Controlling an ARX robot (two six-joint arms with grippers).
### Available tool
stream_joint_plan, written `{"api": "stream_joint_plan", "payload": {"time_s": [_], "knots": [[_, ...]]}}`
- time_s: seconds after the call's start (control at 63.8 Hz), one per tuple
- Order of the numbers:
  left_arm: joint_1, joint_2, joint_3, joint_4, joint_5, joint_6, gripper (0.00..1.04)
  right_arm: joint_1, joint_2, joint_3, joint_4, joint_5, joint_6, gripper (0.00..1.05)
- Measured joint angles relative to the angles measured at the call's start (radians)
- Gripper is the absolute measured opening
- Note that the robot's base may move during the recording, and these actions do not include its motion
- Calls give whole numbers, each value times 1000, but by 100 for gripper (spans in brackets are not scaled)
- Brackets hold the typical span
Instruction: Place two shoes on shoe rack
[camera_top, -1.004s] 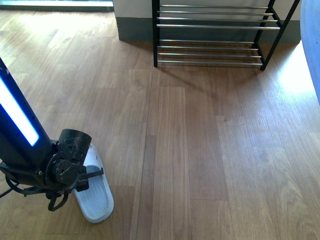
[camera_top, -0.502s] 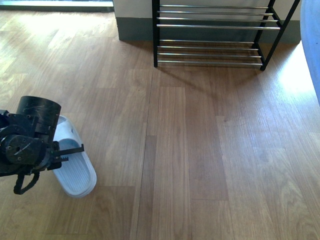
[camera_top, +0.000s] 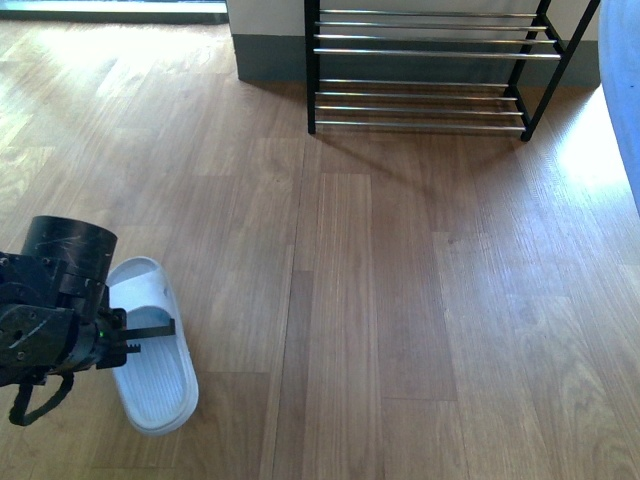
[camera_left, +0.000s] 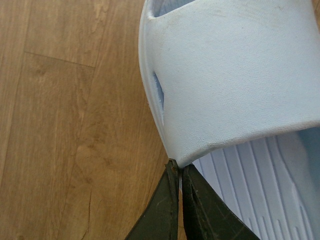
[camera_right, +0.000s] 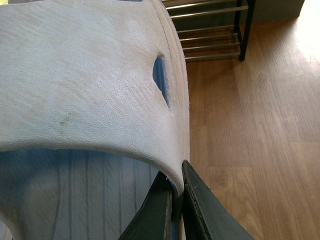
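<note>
The left gripper has its two dark fingers pressed nearly together, pinching the lower edge of the strap of a pale blue slipper. In the front view this gripper sits low on the left. The slipper lies lengthwise under its tip over the wooden floor, with the ribbed footbed facing up. I cannot tell whether the sole touches the boards or hangs just above them.

The right gripper is likewise narrowed to a pinch, its fingers clamped on the rim of the strap of a second slipper. This one fills most of the right wrist view, its grooved footbed showing below the strap. This gripper itself does not show in the front view. A pale bluish shape cuts that view's right edge, too cropped to identify.

The shoe rack stands at the far side of the floor against the wall, with a black frame and shiny rods in tiers. It is well apart from the slipper in the left gripper. It also shows beyond the second slipper in the right wrist view.
</note>
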Motion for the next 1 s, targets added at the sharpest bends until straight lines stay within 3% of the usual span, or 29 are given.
{"api": "stream_joint_plan", "payload": {"time_s": [0.831, 1.004], "knots": [[-69, 283, 259, -103, 38, 9, 2, 0, 0, 0, 0, 0, 0, 2], [-64, 305, 270, -103, 38, 16, 21, 0, 0, 0, 0, 0, 0, 2]]}}
